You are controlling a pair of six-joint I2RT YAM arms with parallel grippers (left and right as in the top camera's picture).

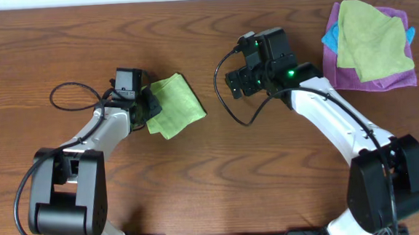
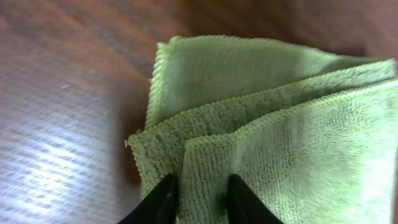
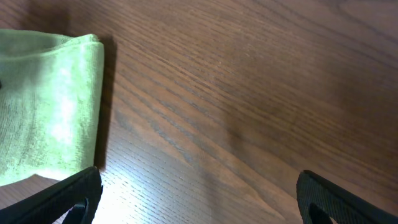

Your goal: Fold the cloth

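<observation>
Left wrist view is showing the left tool with its two dark fingers sitting close together and closing around a folded edge of the cloth between them, but it is not yet holding the cloth at its near corner. Several layers are stacking up at that corner, and the cloth is lying as a small folded bundle on the tabletop, left of centre. The right tool is hanging with its fingers spread wide and nothing in them, hovering over bare wood just beside the cloth's far edge. Well apart, at the far right corner, a yellow-green cloth is lying on a purple cloth. The risk, as I am judging it, is sitting in the coming pinch. The left tool may be catching only some of the layers, so a pull could be dragging the top layer askew and undoing the fold. Drawing back without letting go fully could be carrying the whole bundle along.
</observation>
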